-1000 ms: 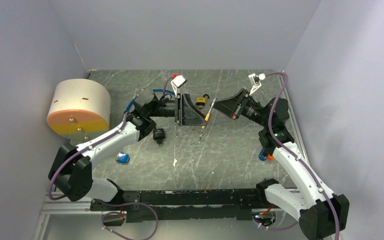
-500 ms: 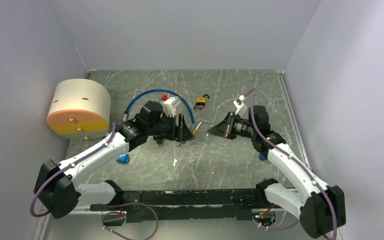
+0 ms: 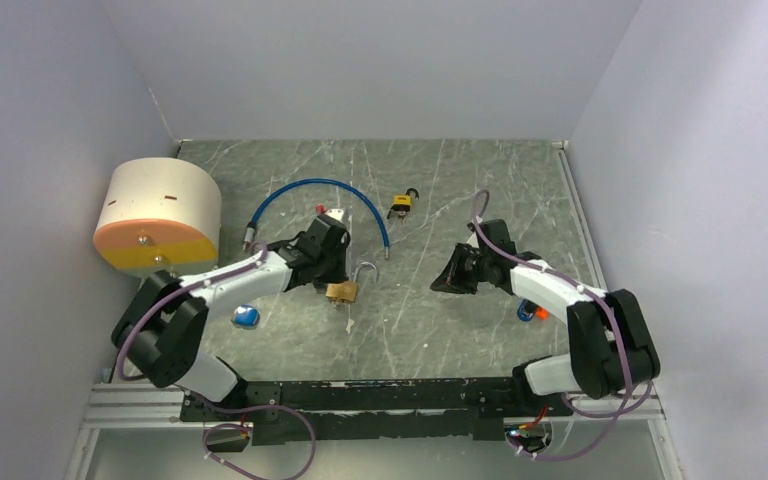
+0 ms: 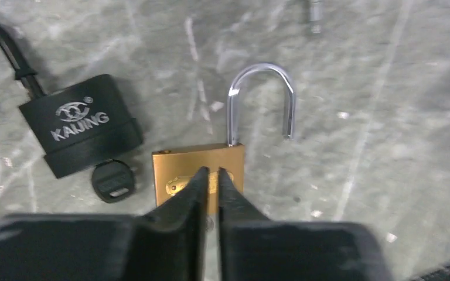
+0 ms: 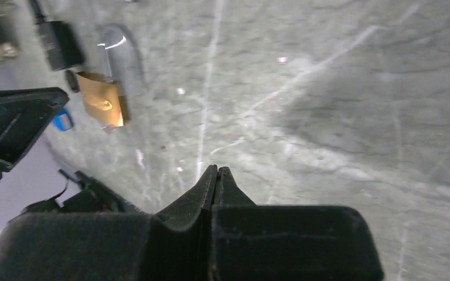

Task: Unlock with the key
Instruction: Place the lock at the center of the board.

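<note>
Lowered to grey veined tabletop, lilac walls — right gripper closed empty, left gripper — cannot tell.

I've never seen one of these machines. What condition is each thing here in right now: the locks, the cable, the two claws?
brass padlock: unlocked, shackle open, lying flat.
black padlock: lying flat; locked or not, unclear.
small yellow padlock: too small to tell.
blue cable: lying loose in a curve.
left gripper: narrow gap, tips over the brass padlock; grip unclear.
right gripper: shut, empty.
</note>
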Motion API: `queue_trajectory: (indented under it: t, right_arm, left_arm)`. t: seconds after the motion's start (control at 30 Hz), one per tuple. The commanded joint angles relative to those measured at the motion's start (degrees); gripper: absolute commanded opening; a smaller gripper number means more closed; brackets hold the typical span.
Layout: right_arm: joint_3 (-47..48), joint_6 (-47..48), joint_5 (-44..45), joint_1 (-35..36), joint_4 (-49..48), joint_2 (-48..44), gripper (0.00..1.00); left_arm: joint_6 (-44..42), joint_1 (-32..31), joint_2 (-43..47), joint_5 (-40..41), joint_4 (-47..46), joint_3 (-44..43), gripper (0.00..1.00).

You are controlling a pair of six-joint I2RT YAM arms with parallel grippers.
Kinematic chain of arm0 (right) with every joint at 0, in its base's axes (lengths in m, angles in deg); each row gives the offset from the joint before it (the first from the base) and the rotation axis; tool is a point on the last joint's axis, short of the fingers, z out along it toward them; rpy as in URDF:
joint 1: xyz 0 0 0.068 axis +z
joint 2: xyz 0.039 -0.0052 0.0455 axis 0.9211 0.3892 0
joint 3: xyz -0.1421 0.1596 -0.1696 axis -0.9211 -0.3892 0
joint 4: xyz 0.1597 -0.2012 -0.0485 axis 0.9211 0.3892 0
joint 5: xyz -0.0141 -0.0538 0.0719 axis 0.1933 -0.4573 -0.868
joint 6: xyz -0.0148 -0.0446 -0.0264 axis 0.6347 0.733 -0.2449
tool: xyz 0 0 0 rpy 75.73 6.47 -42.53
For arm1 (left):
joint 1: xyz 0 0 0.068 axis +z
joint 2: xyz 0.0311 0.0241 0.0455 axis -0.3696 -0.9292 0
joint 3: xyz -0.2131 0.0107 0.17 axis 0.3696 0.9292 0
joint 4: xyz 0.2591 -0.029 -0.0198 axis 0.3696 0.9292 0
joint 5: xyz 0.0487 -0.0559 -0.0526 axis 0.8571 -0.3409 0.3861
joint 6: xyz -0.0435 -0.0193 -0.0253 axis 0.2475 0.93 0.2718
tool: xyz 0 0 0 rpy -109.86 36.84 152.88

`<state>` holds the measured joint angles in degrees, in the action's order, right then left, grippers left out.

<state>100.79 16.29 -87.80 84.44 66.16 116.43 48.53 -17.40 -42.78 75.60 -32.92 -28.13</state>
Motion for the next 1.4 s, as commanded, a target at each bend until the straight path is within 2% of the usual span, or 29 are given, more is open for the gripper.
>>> queue_trajectory:
  t: [0.0, 0.17, 0.37, 0.43, 0.53, 0.57, 0.6, 0.7, 0.9, 0.97, 1.03, 1.1, 1.23, 1.37]
  right_arm:
    - [3.25, 3.05, 7.29, -0.15, 1.48, 3.33, 0.00]
    - [5.36, 3.26, 7.51, -0.11, 3.14, 4.32, 0.00]
    - [7.57, 5.20, 8.29, -0.06, 7.49, 1.27, 0.00]
    - [8.22, 5.50, 8.24, -0.05, 8.36, 0.26, 0.00]
    - [9.21, 6.04, 8.06, -0.03, 9.42, -0.54, 0.13]
    - [9.37, 6.12, 7.90, -0.10, 9.56, -0.79, 0.17]
    - [9.53, 6.31, 7.71, -0.11, 9.76, -0.94, 0.20]
    - [9.92, 7.04, 7.52, -0.06, 10.44, -1.18, 0.23]
    - [8.28, 8.05, 6.68, -0.08, 10.00, -2.93, 0.22]
    - [7.70, 8.23, 6.62, -0.14, 10.22, -3.39, 0.21]
    - [7.36, 8.04, 6.30, -0.12, 10.67, -4.07, 0.20]
    - [6.88, 7.44, 6.16, -0.18, 11.19, -5.14, 0.19]
    - [6.50, 6.42, 7.29, -0.18, 12.73, -7.02, 0.19]
    - [6.22, 6.04, 10.16, -0.20, 14.15, -7.58, 0.18]
  left_arm:
    - [-0.41, -1.33, -3.26, 10.44, -2.37, -0.47, 0.02]
    - [-0.08, -2.43, -5.29, 10.75, -4.31, 0.11, 0.03]
    - [0.77, -2.55, -3.11, 9.54, -4.78, 0.27, 0.03]
    - [1.87, -2.42, -2.96, 10.77, -4.02, -0.42, 0.12]
    - [3.50, -2.10, -5.12, 12.93, -1.63, -2.36, 0.35]
    - [3.99, -1.93, -6.46, 13.14, -0.95, -3.29, 0.40]
    - [4.34, -1.87, -7.97, 13.05, -0.13, -4.61, 0.44]
    - [5.36, -1.60, -12.98, 13.01, 2.45, -7.63, 0.47]
    - [7.50, -1.52, -20.52, 17.83, 7.73, -13.41, 0.44]
    - [7.44, -1.57, -22.08, 16.81, 8.81, -14.94, 0.38]
    - [7.96, -1.57, -22.67, 14.46, 9.33, -15.88, 0.23]
    - [9.47, -1.89, -22.42, 11.63, 9.33, -15.95, 0.14]
    - [13.74, -2.70, -21.31, 5.05, 9.07, -15.30, 0.09]
    - [17.44, -3.14, -19.27, -0.91, 5.72, -13.52, 0.10]
